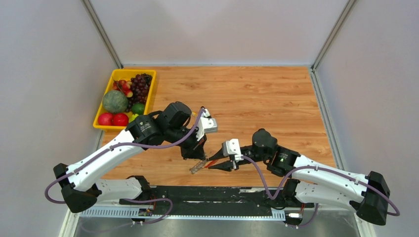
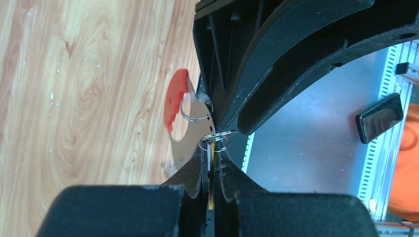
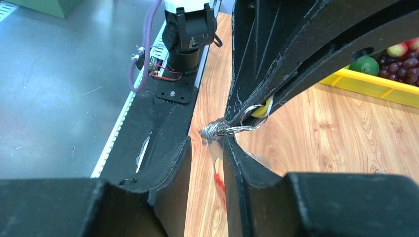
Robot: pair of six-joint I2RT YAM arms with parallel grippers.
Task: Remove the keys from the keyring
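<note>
Left tool (image 2: 211, 154) was pressed together at bottom centre of its wrist view, pinching a thin yellow-and-black tag (image 2: 211, 170), w/ a small wire ring (image 2: 215, 142) looped right at its tips. The red keyring (image 2: 174, 101) hung just above-left of that, off the bench (image 1: 257, 98). In the top view the keys (image 1: 197, 167) showed as a grey fan dangling low centre, betw. the two arms. Right tool (image 3: 205, 143) was partly spread, nothing clamped. Its tips sat right under the bunch of wire rings, and red showed through the gap below. Couldn't tell if it touched the red loop. Handling, as a guess: keys are light, stiff and slick metal, and the whole bunch is free to swing and twist. Wire rings are springy and thin, so easy to lose. Best hold is prob. flat across one key's head near its ring, w/ the other tool steadying the red loop, not the loose fan.
</note>
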